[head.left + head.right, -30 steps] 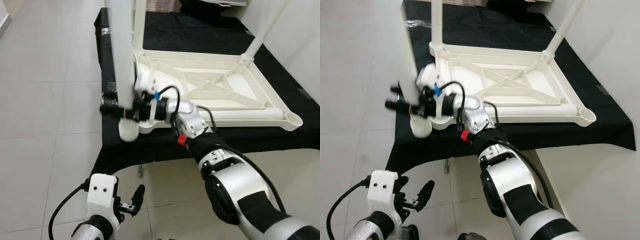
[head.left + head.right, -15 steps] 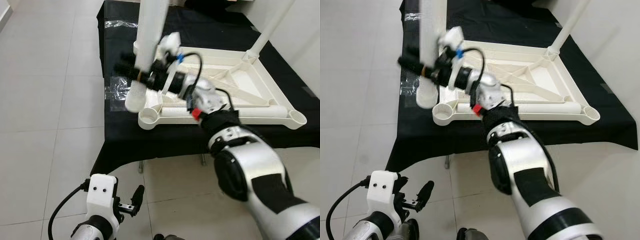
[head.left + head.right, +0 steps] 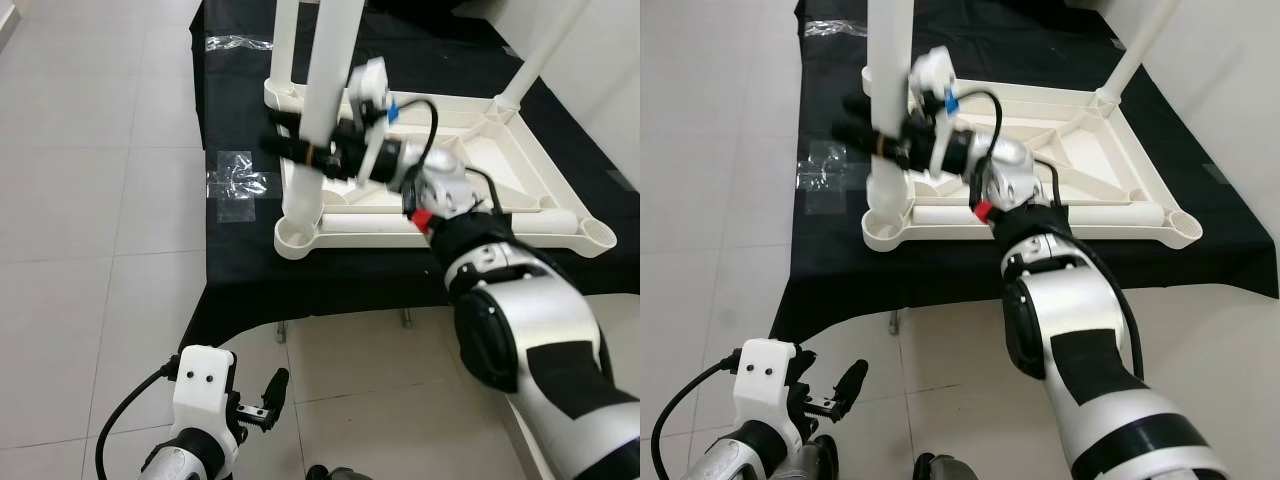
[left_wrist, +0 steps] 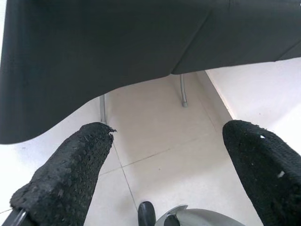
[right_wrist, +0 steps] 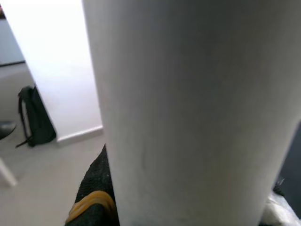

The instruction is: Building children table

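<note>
Gripping white leg (image 3: pixel 322 110) in right pincer (image 3: pixel 300 150) | over upturned tabletop (image 3: pixel 470 190) | left pincer (image 4: pixel 160 179) apart, idle

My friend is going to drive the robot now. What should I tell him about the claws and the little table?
Right claw: shut on the white table leg, holding it upright with its bottom end at the near-left corner socket of the tabletop.
Left claw: open, idle, hanging low over the floor tiles.
Upside-down white tabletop: lying on the black cloth.
Done: two legs stand in the far corners, far-left leg and far-right leg.
Left: whether the held leg is fully seated in its socket cannot be told. The near-right socket has no leg yet.
</note>
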